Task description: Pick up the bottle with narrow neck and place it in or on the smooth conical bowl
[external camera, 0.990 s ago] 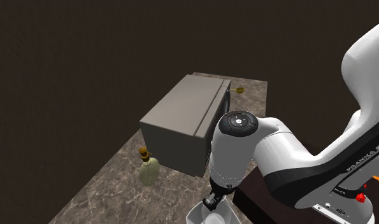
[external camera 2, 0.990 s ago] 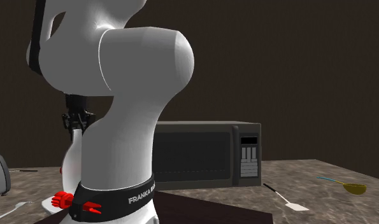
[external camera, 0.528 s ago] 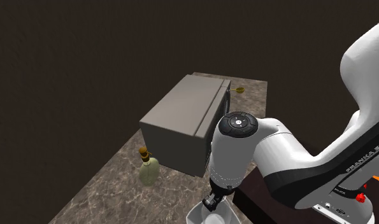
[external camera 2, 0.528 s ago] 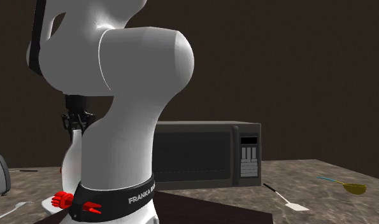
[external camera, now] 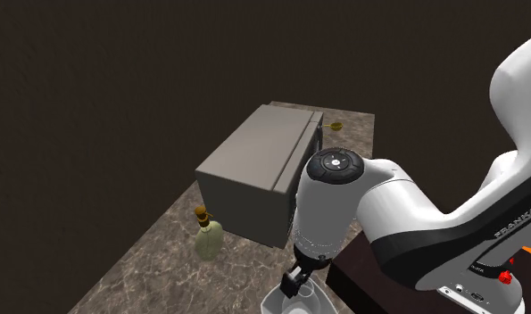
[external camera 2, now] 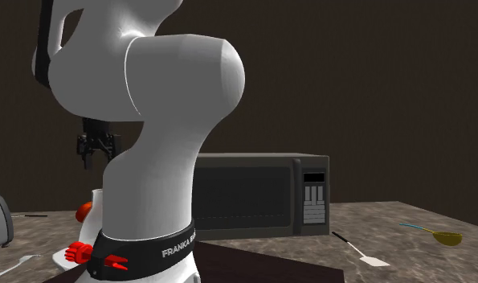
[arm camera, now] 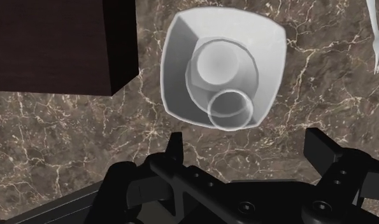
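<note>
Counter: bottle [arm camera: 230,109] in bowl [arm camera: 271,43], below jaws.

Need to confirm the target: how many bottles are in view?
2. A yellowish corked bottle stands beside the microwave; a pale bottle sits in the white bowl. Others may be hidden behind the arm.

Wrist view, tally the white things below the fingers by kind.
bowl: 1
bottle, in the bowl: 1
fork, on the counter beside the bowl: 1
Total: 3
</note>
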You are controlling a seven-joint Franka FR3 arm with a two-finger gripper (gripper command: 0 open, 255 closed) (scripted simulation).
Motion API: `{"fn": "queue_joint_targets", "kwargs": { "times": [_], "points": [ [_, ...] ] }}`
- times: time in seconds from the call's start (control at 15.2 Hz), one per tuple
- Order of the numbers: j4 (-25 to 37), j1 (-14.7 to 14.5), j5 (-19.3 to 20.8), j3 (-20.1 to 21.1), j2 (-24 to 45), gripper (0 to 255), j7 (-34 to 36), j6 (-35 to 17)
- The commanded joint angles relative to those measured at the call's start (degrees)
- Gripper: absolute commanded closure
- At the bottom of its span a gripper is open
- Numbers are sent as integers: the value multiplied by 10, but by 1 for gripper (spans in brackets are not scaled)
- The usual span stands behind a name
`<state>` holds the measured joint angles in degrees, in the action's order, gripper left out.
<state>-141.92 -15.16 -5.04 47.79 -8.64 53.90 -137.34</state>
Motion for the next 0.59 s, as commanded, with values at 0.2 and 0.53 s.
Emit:
{"fn": "queue_joint_targets", "kwargs": {
  "times": [0.2, 0.53],
  "points": [
    [19, -16, -42, -19, -50, 0, -31, 59],
    [19, -16, -42, -19, -50, 0, -31, 59]
  ]
}}
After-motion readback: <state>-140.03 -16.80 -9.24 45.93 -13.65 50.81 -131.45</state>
